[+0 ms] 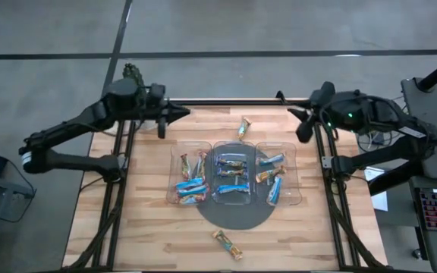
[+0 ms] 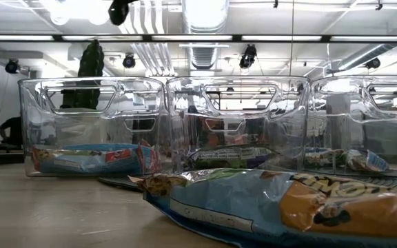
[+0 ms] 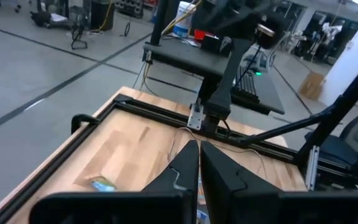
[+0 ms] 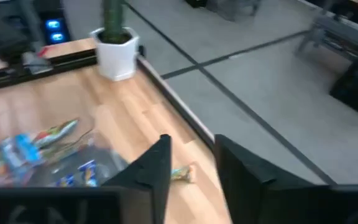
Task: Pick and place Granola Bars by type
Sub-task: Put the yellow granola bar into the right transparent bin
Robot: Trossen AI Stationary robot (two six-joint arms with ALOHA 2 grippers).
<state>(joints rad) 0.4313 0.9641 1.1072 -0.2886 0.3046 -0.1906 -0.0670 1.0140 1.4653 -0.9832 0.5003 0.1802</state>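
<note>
A clear three-compartment tray (image 1: 203,145) stands on a dark round mat at mid-table, and wrapped granola bars lie in all three compartments (image 1: 190,186) (image 1: 232,174) (image 1: 273,178). One loose bar (image 1: 243,127) lies on the wood beyond the tray, also seen as a bar (image 4: 182,174) in the right wrist view. Another loose bar (image 1: 227,244) lies near the table's near edge and fills the low view's foreground as a bar (image 2: 274,203). My left gripper (image 1: 183,112) hovers shut over the far left of the table. My right gripper (image 1: 298,123) hovers open over the far right.
A white pot with a green plant (image 1: 133,72) stands at the table's far left corner. Black frame rails (image 1: 120,182) run along the table's left, right and far edges. Bare wood lies left of the tray and toward the near edge around the mat (image 1: 237,216).
</note>
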